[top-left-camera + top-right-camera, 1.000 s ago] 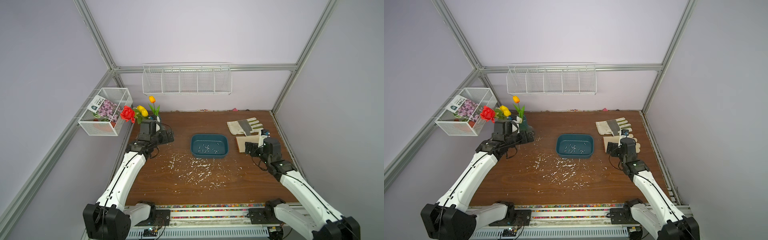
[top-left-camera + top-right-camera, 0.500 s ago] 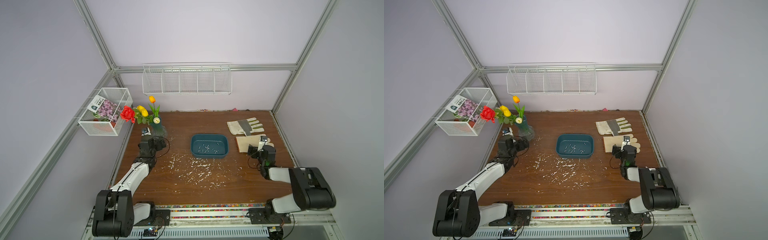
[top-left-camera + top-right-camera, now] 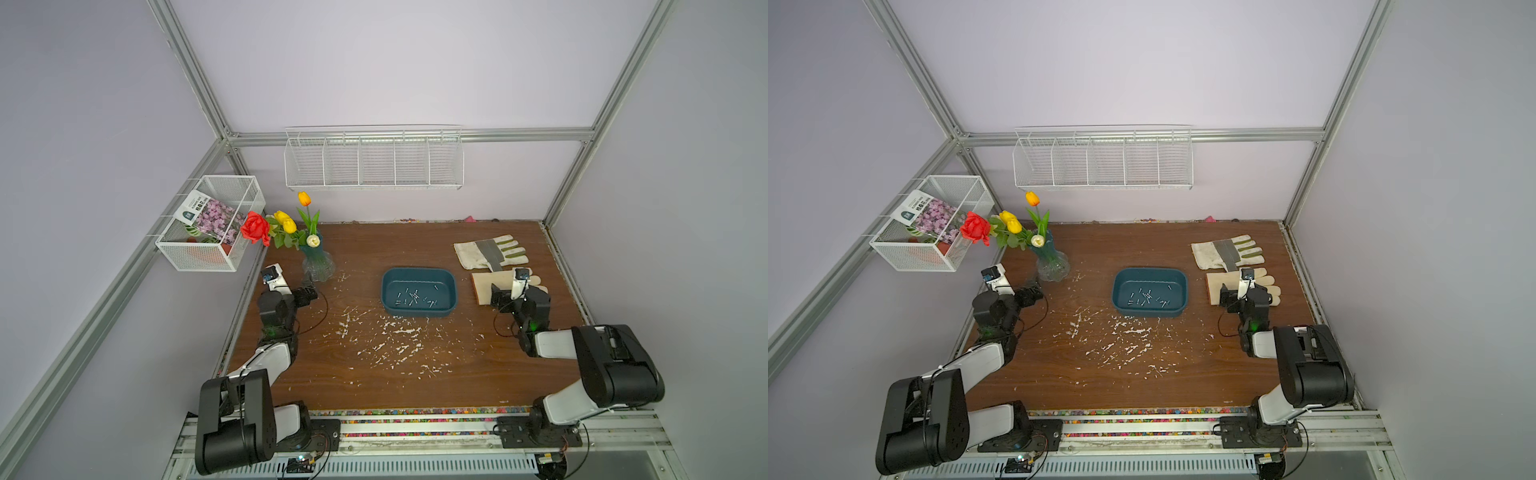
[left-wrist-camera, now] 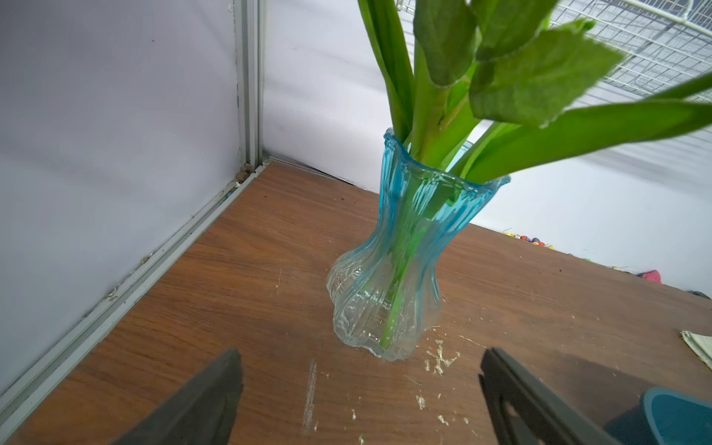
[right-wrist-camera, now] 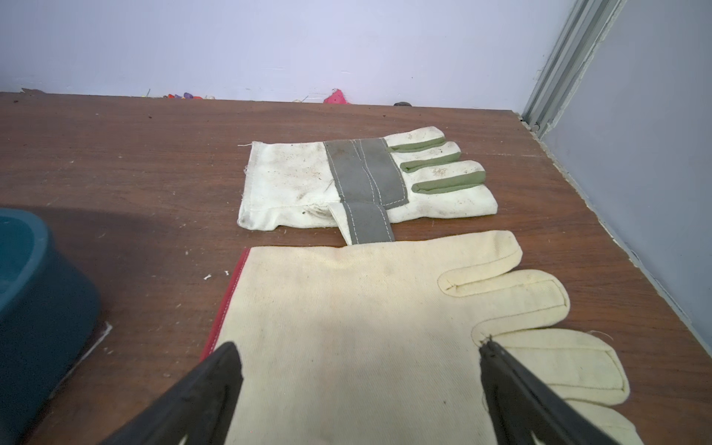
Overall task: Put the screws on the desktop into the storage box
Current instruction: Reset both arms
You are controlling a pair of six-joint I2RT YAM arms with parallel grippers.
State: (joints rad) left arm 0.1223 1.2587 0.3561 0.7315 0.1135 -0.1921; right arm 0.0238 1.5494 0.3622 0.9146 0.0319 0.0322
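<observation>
Screws boxed — arms drawn home

The tiny silver-grey metal screws point(image 3: 415, 296) lie scattered inside the shallow dark teal plastic storage box point(image 3: 417, 311), centre-far on the brown wood-grain counter point(image 3: 374, 386); among its white flecks I can spot no loose screw. Both arms have folded back low. The left tool point(image 4: 361, 354) gapes empty before the blue-tinted ribbed glass vase point(image 4: 389, 300), and the right tool point(image 5: 360, 348) gapes empty over the cream canvas glove point(image 5: 346, 293) — likely finished.

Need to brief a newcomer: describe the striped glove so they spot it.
On the brown desktop, two gloves lie right of the teal box. The striped glove is nearer the back wall. Only it has a grey band and green stripes; the cream glove is plain.
</observation>
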